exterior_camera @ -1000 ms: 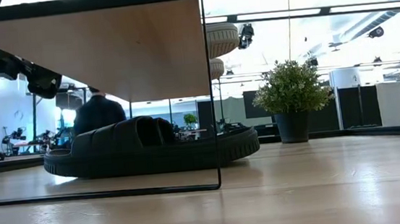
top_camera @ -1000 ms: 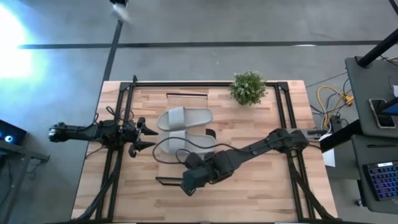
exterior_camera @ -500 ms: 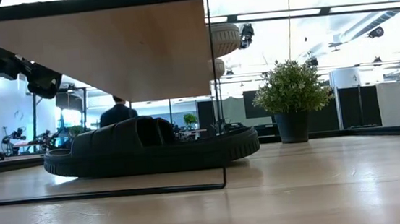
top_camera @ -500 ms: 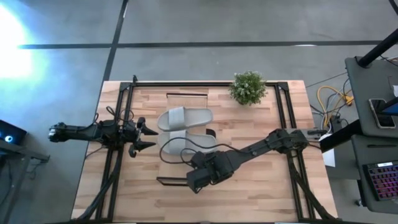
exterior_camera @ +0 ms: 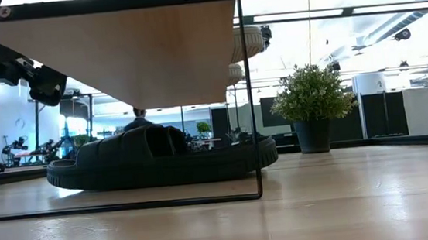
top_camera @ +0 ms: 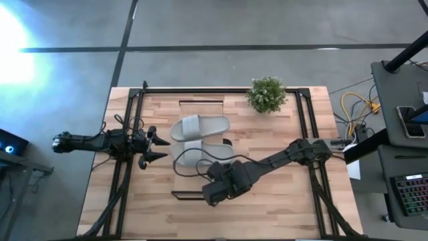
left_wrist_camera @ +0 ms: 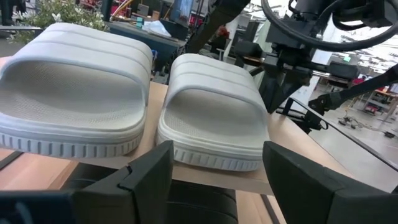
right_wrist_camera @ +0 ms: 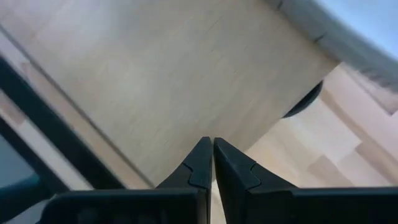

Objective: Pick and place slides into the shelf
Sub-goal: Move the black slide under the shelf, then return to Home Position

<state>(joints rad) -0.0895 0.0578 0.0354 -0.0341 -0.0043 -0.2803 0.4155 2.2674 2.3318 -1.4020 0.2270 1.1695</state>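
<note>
Shelf loaded, both arms low over the table.

High: right gripper [top_camera: 208, 194] sits at the shelf's [top_camera: 194, 175] near edge, arm reaching diagonally across; left gripper [top_camera: 157, 148] waits at the shelf's left end; bare table [top_camera: 281, 207] lies to the right.
Low: black slide [exterior_camera: 159, 160] lies under the plank; plant [exterior_camera: 313, 103] beyond.
Left wrist: fingers [left_wrist_camera: 155, 171] apart, facing the grey slides [left_wrist_camera: 143, 106] on top.
Right wrist: fingers [right_wrist_camera: 202, 165] pressed together.
</note>
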